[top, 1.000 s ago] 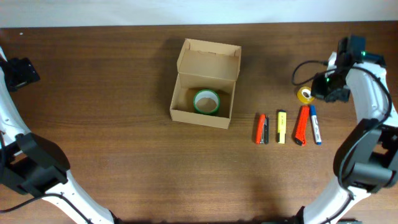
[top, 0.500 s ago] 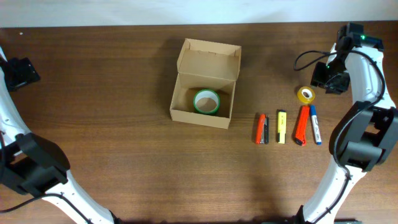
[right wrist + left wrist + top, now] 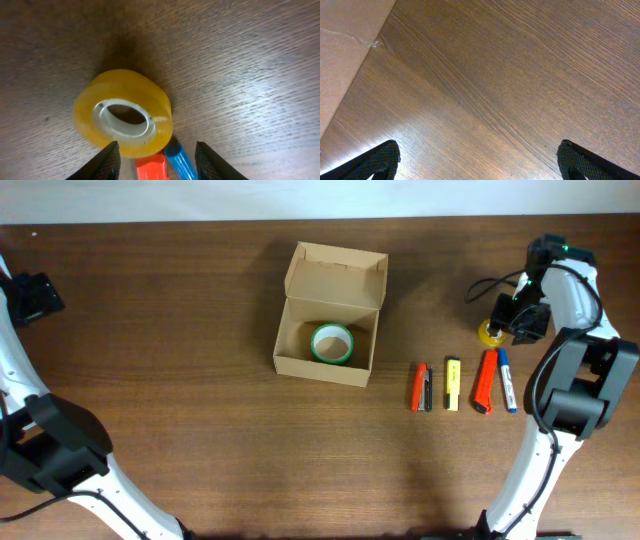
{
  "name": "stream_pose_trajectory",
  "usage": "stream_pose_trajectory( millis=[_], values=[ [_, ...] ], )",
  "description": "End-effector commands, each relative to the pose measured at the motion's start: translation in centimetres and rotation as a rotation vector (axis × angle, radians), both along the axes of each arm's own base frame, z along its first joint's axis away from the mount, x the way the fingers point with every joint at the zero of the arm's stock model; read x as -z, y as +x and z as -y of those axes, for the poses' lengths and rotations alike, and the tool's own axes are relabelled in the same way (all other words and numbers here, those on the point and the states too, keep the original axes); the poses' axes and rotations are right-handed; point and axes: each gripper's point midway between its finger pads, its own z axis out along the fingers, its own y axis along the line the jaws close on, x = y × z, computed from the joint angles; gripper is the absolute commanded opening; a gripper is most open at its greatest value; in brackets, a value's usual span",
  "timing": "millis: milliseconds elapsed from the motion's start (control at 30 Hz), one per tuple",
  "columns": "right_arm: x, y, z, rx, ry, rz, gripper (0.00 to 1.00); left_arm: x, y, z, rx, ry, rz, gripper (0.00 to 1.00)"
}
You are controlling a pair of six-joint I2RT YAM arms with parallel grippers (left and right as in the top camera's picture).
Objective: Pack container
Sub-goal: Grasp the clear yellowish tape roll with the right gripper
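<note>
The tan cardboard container [image 3: 325, 365] stands open at the table's middle, lid flap up at the back, with a green tape roll [image 3: 332, 342] inside. A yellow tape roll [image 3: 488, 333] lies at the right, also in the right wrist view [image 3: 122, 112]. My right gripper [image 3: 515, 320] is open just above it, its fingers [image 3: 157, 162] apart beside the roll, near the tips of an orange utility knife and a blue marker [image 3: 180, 162]. My left gripper [image 3: 477, 162] is open over bare wood at the far left.
Several stationery items lie in a row right of the container: red-black [image 3: 421, 387], yellow [image 3: 452, 383], orange [image 3: 485, 381], blue [image 3: 507, 380]. A cable loops off the right arm [image 3: 490, 285]. The table's far edge [image 3: 320, 220] meets a white wall.
My right gripper has swung left and down toward the yellow tape roll, now partly covering it from above. The left arm has not moved.
</note>
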Motion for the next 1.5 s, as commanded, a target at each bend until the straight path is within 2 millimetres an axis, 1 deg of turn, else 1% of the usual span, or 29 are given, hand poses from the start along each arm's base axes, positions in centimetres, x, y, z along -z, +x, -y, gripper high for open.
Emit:
stream_pose_trajectory(
  millis=[0,200,600,667,800,867,900,967,1033,1200,1233,1300,1333,1400,1467],
  values=[
    [1.1,0.1,0.5,0.024,0.015,-0.011,0.49,-0.6,-0.2,0.2,0.016,0.004,0.009,1.0],
    [1.2,-0.4,2.4,0.068,0.015,-0.01,0.48,-0.6,-0.2,0.2,0.016,0.004,0.009,1.0],
    [1.3,-0.1,2.5,0.068,0.012,0.001,0.48,-0.6,-0.1,0.2,0.016,0.004,0.009,1.0],
    [1.4,0.3,1.8,0.063,0.042,0.015,0.48,-0.6,-0.2,0.2,0.016,0.004,0.009,1.0],
    [1.5,1.5,0.2,0.022,0.034,0.042,0.49,-0.6,-0.2,0.2,0.016,0.004,0.009,1.0],
    [1.5,1.8,0.0,0.023,0.031,0.052,0.49,-0.6,-0.2,0.2,0.016,0.004,0.009,1.0],
    [1.6,1.9,0.0,0.024,0.031,0.052,0.44,-0.6,-0.2,0.2,0.016,0.004,0.009,1.0],
    [1.6,1.9,0.1,0.025,0.03,0.052,0.3,-0.6,-0.2,0.2,0.016,0.004,0.009,1.0],
    [1.6,1.9,0.1,0.025,0.03,0.054,0.29,-0.6,-0.2,0.2,0.016,0.004,0.009,1.0],
    [1.9,1.9,0.1,0.025,0.027,0.049,0.3,-0.6,-0.2,0.2,0.016,0.004,0.009,1.0],
    [1.9,1.8,0.2,0.026,0.025,0.047,0.29,-0.6,-0.2,0.2,0.016,0.004,0.009,1.0],
    [2.3,1.7,0.3,0.028,0.018,0.035,0.17,-0.6,-0.2,0.2,0.016,0.004,0.009,1.0],
    [2.9,1.4,0.2,0.029,0.022,0.017,0.08,-0.6,-0.1,0.2,0.016,0.004,0.009,1.0],
    [3.4,1.0,0.2,0.036,0.027,-0.003,0.04,-0.6,-0.1,0.2,0.016,0.004,0.009,1.0],
    [3.4,1.1,0.2,0.035,0.026,0.0,0.03,-0.6,-0.2,0.2,0.016,0.004,0.009,1.0]
  ],
)
